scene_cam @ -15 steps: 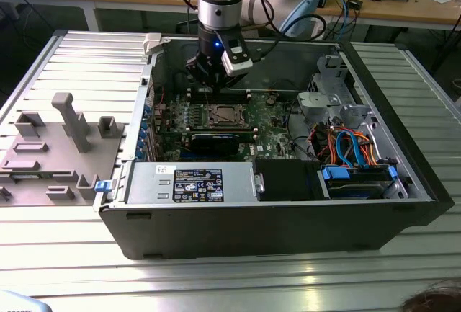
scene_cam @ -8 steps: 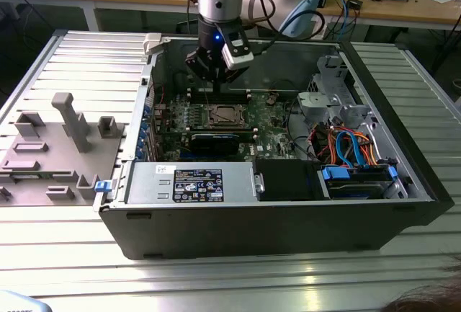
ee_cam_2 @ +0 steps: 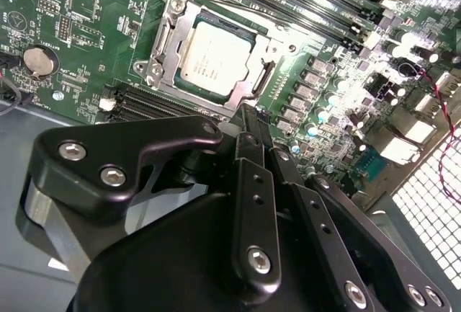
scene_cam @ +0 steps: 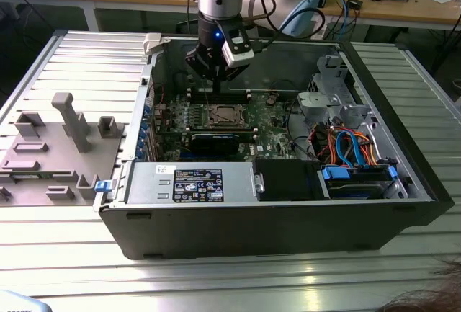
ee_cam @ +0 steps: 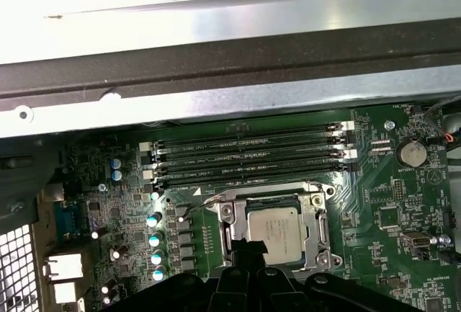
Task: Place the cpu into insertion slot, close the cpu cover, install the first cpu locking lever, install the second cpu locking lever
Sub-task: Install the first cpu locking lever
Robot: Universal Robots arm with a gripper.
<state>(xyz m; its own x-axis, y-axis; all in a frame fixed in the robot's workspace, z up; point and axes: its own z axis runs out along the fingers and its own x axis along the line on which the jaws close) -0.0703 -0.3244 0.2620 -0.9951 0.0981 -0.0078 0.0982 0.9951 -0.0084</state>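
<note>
Right now the pincer [ee_cam_2: 248, 114] hangs just above the cpu [ee_cam_2: 215, 60], its tips drawn together on nothing. That chip already sits in the insertion slot [ee_cam: 314, 225], cpu cover [ee_cam_2: 169, 20] down; levers seem next, needing a careful hook.

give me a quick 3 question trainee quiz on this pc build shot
1. True or false: the chip already lies in its socket.
2. In the second wrist view, where is the pincer? A) beside the socket's edge B) over the blue drive bay
3. Fill in: the long strips past the socket in the first wrist view are ____ sticks.

Key: 1 true; 2 A; 3 memory
</note>
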